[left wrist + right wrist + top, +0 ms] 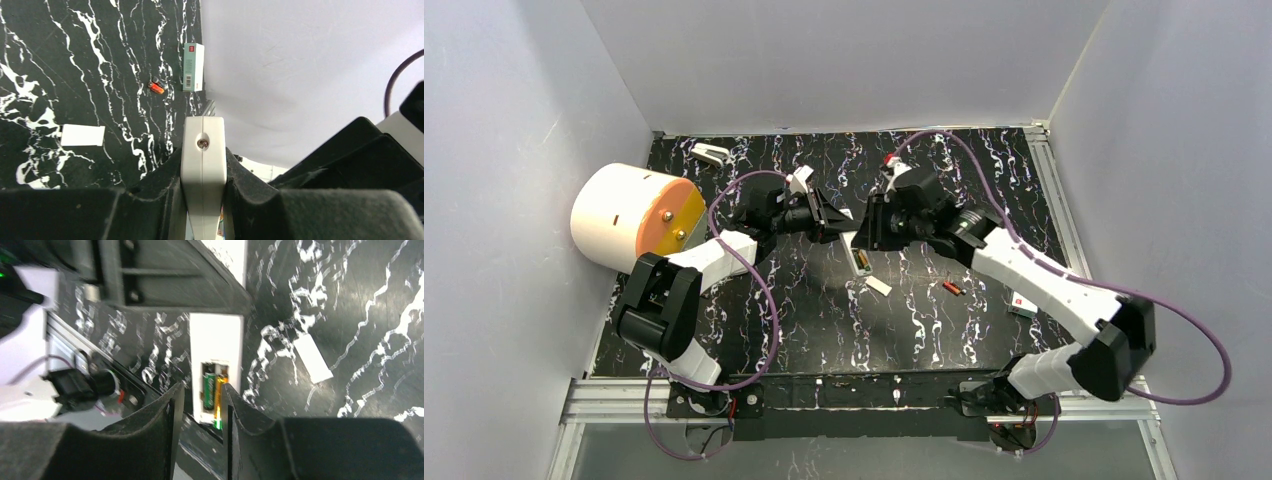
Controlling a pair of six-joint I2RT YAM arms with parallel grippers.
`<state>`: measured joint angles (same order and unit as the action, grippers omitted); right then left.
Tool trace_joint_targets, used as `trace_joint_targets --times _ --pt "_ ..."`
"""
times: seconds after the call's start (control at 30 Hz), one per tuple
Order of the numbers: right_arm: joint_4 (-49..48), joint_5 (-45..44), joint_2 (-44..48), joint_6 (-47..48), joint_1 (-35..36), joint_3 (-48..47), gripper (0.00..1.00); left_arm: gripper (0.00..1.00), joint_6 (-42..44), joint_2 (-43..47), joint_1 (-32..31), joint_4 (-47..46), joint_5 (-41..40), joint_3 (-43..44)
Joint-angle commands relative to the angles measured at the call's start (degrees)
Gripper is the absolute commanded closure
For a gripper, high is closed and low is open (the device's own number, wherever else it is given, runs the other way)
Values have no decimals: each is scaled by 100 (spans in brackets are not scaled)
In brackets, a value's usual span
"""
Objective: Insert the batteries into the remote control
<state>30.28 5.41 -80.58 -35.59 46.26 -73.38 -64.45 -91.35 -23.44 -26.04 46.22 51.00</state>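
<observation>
- Near the middle of the overhead frame, the white rectangular plastic remote control (861, 258) sits between the two arms, above the black, white-veined marble-patterned tabletop (824, 320).
- The left gripper (202, 157) has its black jaws closed tight on the remote control's broad faces. It fills the bottom centre of the left wrist frame, with the remote end-on and a small screw hole facing the camera.
- The right gripper (201, 390) has its jaws a narrow gap apart at the lower centre of the right wrist frame, over the remote's open battery compartment (215, 371). Nothing shows pinched between them. I cannot tell whether a fingertip touches the cells.
- Inside the compartment, a green cylindrical cell (208, 392) lies side by side with an orange-yellow cell (219, 402), which is partly hidden by the right-hand finger. Both look seated, as far as the blur allows.
- Two loose batteries, one orange-red and one dark, lie side by side on the tabletop right of centre in the overhead frame. They are well apart from the remote control and near a small white-and-green cardboard box (1024, 305).
- A flat white rectangular cover panel (879, 286) lies on the tabletop just below the remote control.
- Judging by this, the loading is far along, since two cells fill what shows of the compartment. What seems left is pressing them fully home and perhaps refitting the cover panel. Whether the loose batteries have slots waiting is not visible.
</observation>
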Motion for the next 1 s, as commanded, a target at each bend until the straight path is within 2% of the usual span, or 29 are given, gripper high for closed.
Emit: trace_joint_targets --times 0.0,0.07,0.23,0.4,0.53,0.63,0.77,0.87,0.97 --pt "-1701 -357 913 -638 6 397 53 100 -652 259 -20 -204 254 244" --pt "-2219 -504 1179 -822 -3 521 46 100 -885 375 -27 -214 223 362" --pt "-2656 -1121 1617 -1103 -3 673 36 100 -1652 647 -20 -306 60 609" --pt "-3746 -1471 2301 -1554 -6 1531 18 100 -2665 757 -17 -923 -201 758" --pt "-4890 -1843 3030 -1841 2 2427 15 100 -3708 721 -26 -1603 -409 753" --pt "-4977 -2089 3353 -1969 1 2671 14 100 -4090 757 -18 -2024 -546 733" --pt "-5111 -1888 3388 -2341 1 2793 12 100 -4421 728 -23 -2317 -688 770" --pt "-6081 -1725 3363 -2978 1 3229 10 100 -4666 708 -105 -2480 -858 776" --pt "-6555 -1624 3168 -3359 -2 3424 10 100 -4681 720 -160 -2505 -953 795"
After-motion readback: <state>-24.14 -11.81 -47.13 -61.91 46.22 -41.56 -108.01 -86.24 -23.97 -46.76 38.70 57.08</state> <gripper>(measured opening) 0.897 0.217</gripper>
